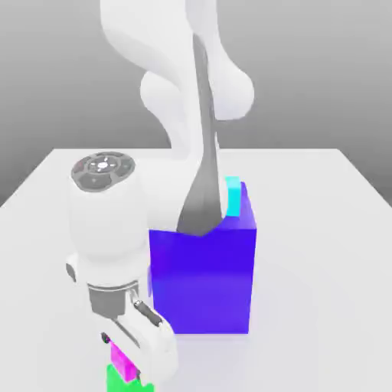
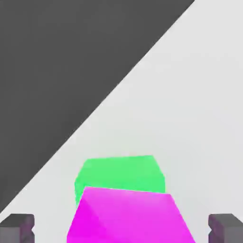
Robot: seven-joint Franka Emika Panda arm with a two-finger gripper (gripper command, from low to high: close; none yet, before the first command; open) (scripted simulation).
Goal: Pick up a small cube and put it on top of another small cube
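The small magenta cube (image 1: 121,355) (image 2: 128,218) rests on top of the small green cube (image 1: 120,377) (image 2: 118,173), near the table's front edge at the exterior view's left. My gripper (image 1: 129,348) (image 2: 121,231) hangs straight down over the stack and stands open. Its dark fingertips (image 2: 18,228) flank the magenta cube with a visible gap on each side, so neither finger touches it. The arm's white hand hides part of the stack in the exterior view.
A big blue block (image 1: 203,279) stands just to the exterior view's right of the hand. A cyan small cube (image 1: 233,197) sits on top of it. The white table (image 1: 321,199) ends close to the stack, with dark floor (image 2: 57,71) beyond.
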